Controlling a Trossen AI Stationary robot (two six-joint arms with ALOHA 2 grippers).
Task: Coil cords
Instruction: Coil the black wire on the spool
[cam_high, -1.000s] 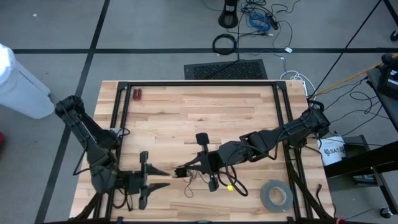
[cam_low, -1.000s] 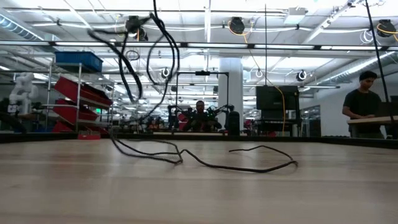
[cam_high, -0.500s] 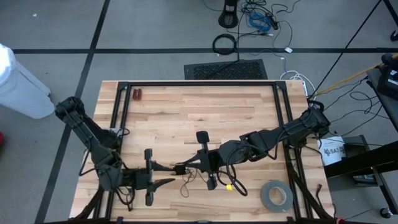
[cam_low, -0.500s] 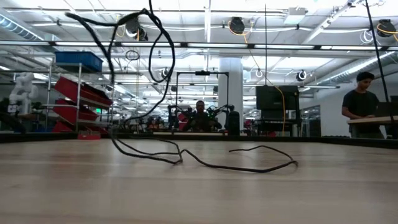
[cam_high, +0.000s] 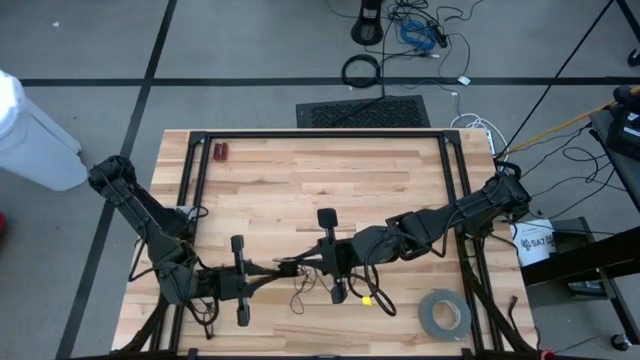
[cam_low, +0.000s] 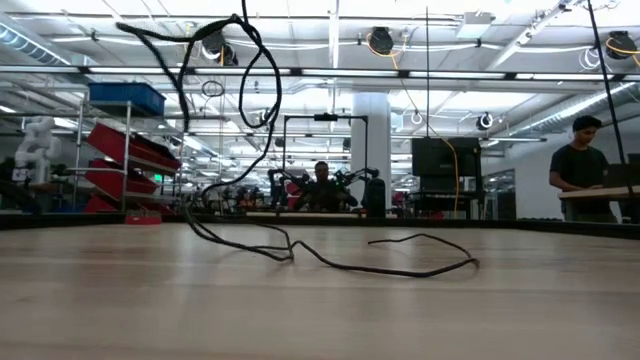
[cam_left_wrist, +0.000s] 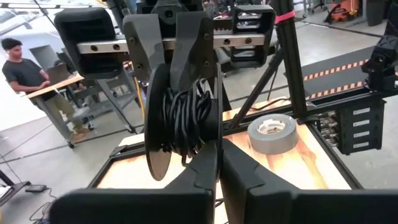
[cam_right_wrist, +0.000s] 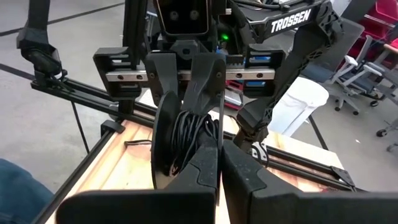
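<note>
Both claws meet tip to tip near the worktop's (cam_high: 300, 170) front edge. The left claw (cam_high: 272, 268) and the right claw (cam_high: 300, 266) are each pressed together on a flat spool (cam_left_wrist: 163, 121) wound with thin black cord (cam_left_wrist: 186, 118). Loose strands (cam_low: 330, 255) trail below them. The grey tape roll (cam_high: 444, 314) lies well apart from the right claw, by the front corner.

On the counter (cam_high: 300, 190), the left gripper (cam_high: 278, 270) and right gripper (cam_high: 290, 268) meet tip to tip near the front edge, the cord (cam_high: 300, 296) wound on a spool between them with loose strands trailing just in front. A tape roll (cam_high: 444, 313) lies at the front right corner, well apart from a small item (cam_high: 220, 152) at the back left
</note>
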